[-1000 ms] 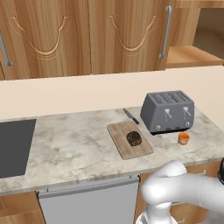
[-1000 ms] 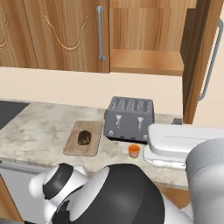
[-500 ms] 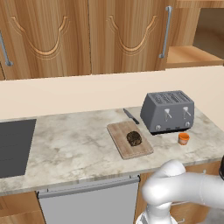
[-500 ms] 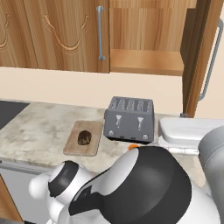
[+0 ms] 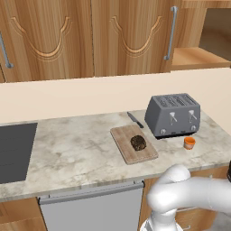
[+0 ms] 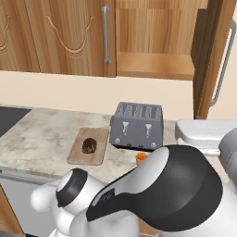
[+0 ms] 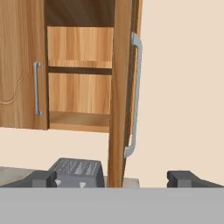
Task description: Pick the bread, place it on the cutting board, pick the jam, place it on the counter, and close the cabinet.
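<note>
One step looks left: the bread (image 5: 138, 142) lies on the board (image 5: 126, 153) left of the toaster (image 5: 173, 115), and the jam (image 5: 189, 142) stands on the counter (image 5: 76, 153) just in front of the toaster's right end, so only the cabinet (image 7: 78, 65) needs shutting. Its right door (image 7: 120, 87) stands edge-on to the right of the toaster, swung fully out, with its handle (image 7: 134, 96) on the far face. The gripper (image 7: 112, 179) has its jaws spread wide and holds nothing, with the door still ahead, beyond the fingertips.

Main risk, as I judge it: pushing on the thin edge instead of the broad face would make the fingers slip off, or jam the door against its hinge. A low sweep could also clip the toaster or knock the jam.

Against the earlier frames, bread, jam and toaster lie where they lay; in the right base view the arm's dark joint now covers more of the foreground, nearly hiding the jam.
</note>
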{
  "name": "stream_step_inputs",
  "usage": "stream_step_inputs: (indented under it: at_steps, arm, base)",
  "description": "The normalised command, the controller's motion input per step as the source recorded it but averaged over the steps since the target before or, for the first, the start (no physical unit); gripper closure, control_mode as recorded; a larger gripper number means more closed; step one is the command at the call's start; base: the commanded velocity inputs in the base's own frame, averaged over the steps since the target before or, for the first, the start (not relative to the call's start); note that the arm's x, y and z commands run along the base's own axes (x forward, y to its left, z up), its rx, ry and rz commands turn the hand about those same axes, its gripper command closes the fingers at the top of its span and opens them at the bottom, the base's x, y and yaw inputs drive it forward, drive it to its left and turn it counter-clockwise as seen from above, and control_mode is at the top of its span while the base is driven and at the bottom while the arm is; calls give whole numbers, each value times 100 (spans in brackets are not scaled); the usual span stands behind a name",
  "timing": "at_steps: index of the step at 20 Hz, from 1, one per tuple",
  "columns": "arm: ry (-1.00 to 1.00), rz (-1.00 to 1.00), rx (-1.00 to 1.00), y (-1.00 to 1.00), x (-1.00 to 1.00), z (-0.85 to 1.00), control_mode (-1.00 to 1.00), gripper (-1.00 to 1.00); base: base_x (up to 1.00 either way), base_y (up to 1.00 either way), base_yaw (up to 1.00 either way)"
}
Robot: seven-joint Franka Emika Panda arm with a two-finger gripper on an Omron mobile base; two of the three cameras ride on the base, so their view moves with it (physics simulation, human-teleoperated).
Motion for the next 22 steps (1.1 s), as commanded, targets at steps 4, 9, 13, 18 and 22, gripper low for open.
stream_step_inputs:
  at_steps: [4,9,13,18,22]
  arm:
    - [-5,0,0,-1,22,-10,-100,-100]
    - [-7,0,0,0,27,-10,-100,-100]
    - [-10,0,0,0,24,-11,-100,-100]
    - [-10,0,0,0,24,-10,-100,-100]
    - [-10,2,0,0,25,-11,-100,-100]
  base:
    - [0,0,0]
    - [0,0,0]
    - [0,0,0]
    - [0,0,0]
    - [0,0,0]
